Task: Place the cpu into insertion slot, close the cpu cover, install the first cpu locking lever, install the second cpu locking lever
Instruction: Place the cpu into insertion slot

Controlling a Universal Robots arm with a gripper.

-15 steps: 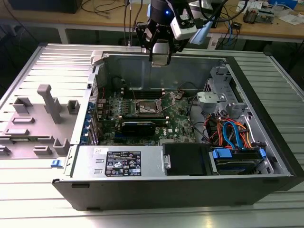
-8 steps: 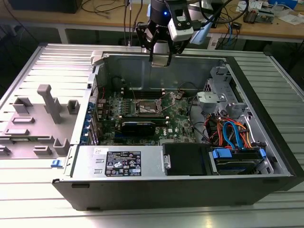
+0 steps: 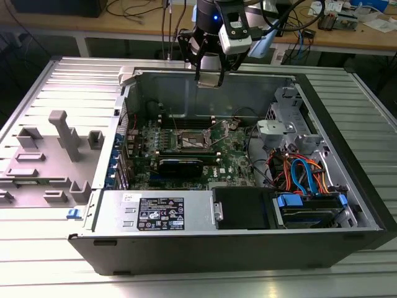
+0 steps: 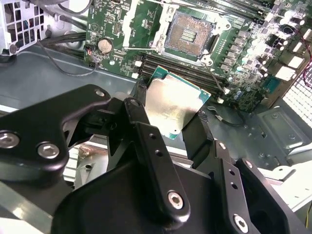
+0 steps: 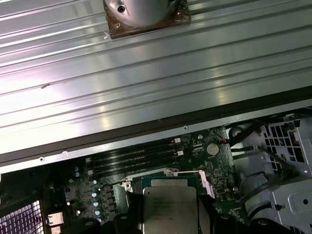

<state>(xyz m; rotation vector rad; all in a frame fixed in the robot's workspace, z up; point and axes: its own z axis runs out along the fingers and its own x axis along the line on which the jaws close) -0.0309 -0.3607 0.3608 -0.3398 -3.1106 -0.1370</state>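
Gripper, closed on the cpu by its edges, above far wall of open computer case. Insertion slot bare on green board, mid-case. Cpu cover swung open beside slot.

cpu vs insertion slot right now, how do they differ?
The cpu is clamped in the gripper, off the board; the insertion slot sits in the green circuit board. The cpu shows a plain silvery face with a green edge; the insertion slot has a dark centre inside a silvery rim. The insertion slot is empty, the cpu not yet seated. Both are square.
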